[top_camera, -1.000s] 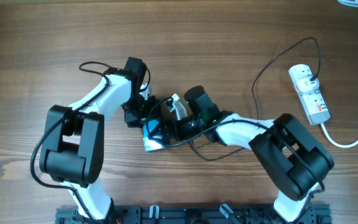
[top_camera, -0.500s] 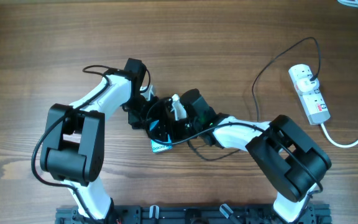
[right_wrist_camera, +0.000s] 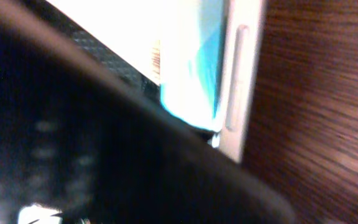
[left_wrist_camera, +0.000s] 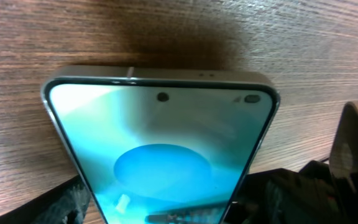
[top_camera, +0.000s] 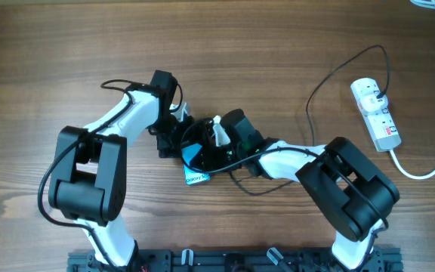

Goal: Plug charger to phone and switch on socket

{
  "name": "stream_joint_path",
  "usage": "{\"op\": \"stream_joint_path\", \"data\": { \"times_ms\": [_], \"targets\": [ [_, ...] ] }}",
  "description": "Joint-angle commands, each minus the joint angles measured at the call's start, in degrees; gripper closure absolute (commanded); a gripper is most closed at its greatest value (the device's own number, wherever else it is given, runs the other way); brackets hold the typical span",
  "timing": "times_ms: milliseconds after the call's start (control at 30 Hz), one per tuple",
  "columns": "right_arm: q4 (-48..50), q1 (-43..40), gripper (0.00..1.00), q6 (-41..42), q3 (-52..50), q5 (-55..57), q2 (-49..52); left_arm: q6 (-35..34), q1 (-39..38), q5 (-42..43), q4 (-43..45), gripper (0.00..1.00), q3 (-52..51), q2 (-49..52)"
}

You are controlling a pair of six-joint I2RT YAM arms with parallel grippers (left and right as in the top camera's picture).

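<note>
The phone [top_camera: 192, 159], mid-table between both grippers, has slid slightly rightward since a second ago, with the left gripper [top_camera: 177, 142] and right gripper [top_camera: 214, 148] crowding it, the left wide open and the right nearly closed, and the socket [top_camera: 376, 113] well apart.

A dark brown wooden worktop [top_camera: 263, 38] fills the overhead view, its grain running left to right; the light is even and soft; both wrist views show the same streaked wood.
</note>
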Motion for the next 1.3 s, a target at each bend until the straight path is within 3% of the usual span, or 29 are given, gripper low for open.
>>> {"op": "stream_joint_path", "data": {
  "times_ms": [0,67,233,333,500,733,1033,1133,1267],
  "targets": [
    [0.17,0.92,0.78,-0.59,-0.26,-1.03,0.87,1.64,-0.94,-1.73,0.7,0.03,-2.34,3.52],
    [0.2,0.92,0.83,-0.59,-0.26,-1.03,0.87,1.64,-0.94,-1.73,0.72,0.0,-2.34,3.52],
    [0.37,0.92,0.86,-0.59,-0.26,-1.01,0.87,1.64,-0.94,-1.73,0.72,0.0,-2.34,3.52],
    [0.39,0.92,0.95,-0.55,-0.26,-1.62,0.85,1.64,-0.94,-1.73,0.72,0.0,-2.34,3.52],
    [1.77,-0.57,0.96,-0.59,-0.24,-5.44,0.61,1.66,-0.94,-1.7,0.72,0.0,-2.34,3.5],
    [9.27,-7.63,0.96,1.16,-0.24,-23.52,0.59,4.33,-0.22,3.26,1.95,0.02,-2.34,-3.76],
    [38.45,-9.27,0.96,23.93,-0.24,-29.18,0.59,4.5,1.92,22.6,7.82,0.09,-2.34,-20.28],
    [50.84,-9.27,0.96,32.2,-0.24,-28.57,0.59,4.46,1.92,26.6,9.77,0.15,-2.34,-23.85],
    [53.94,-9.27,0.96,35.32,-0.24,-26.08,0.59,4.48,1.92,31.3,10.71,0.3,-2.34,-26.29]
  ]
}}
